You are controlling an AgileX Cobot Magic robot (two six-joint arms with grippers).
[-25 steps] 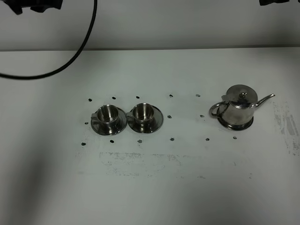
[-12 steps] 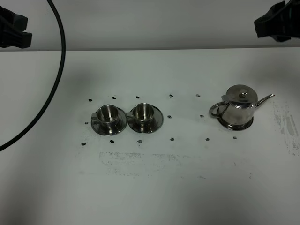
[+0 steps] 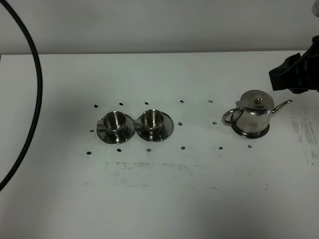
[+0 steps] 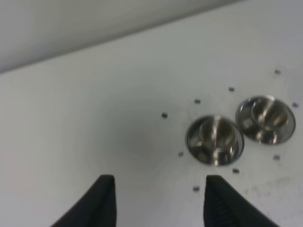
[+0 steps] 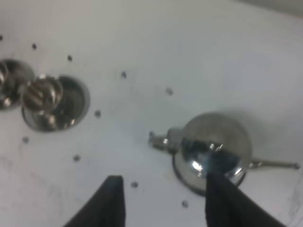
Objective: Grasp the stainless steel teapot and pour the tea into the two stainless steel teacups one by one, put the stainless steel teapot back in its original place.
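The stainless steel teapot (image 3: 254, 113) (image 5: 213, 150) stands upright on its original place, a steel disc (image 3: 244, 132), at the right of the table, spout pointing right. The two stainless steel teacups (image 3: 114, 121) (image 3: 152, 118) sit side by side on saucers left of centre, also seen as cups (image 4: 215, 138) (image 4: 265, 116) and cup (image 5: 47, 96). The tea is hidden. My right gripper (image 5: 165, 201) hovers open above the table beside the teapot; its dark arm (image 3: 295, 72) shows behind and to the right of the pot. My left gripper (image 4: 158, 198) is open and empty, left of the cups.
A black cable (image 3: 34, 99) loops down the left side of the white table (image 3: 174, 199). Small dark dots (image 3: 182, 148) mark the surface around the cups and the pot. A pale wall (image 3: 159, 25) runs behind the table's far edge.
The right arm has come down from the top right corner toward the teapot. The left arm has left the high view and its cable has swung left. Teapot and cups have not moved.
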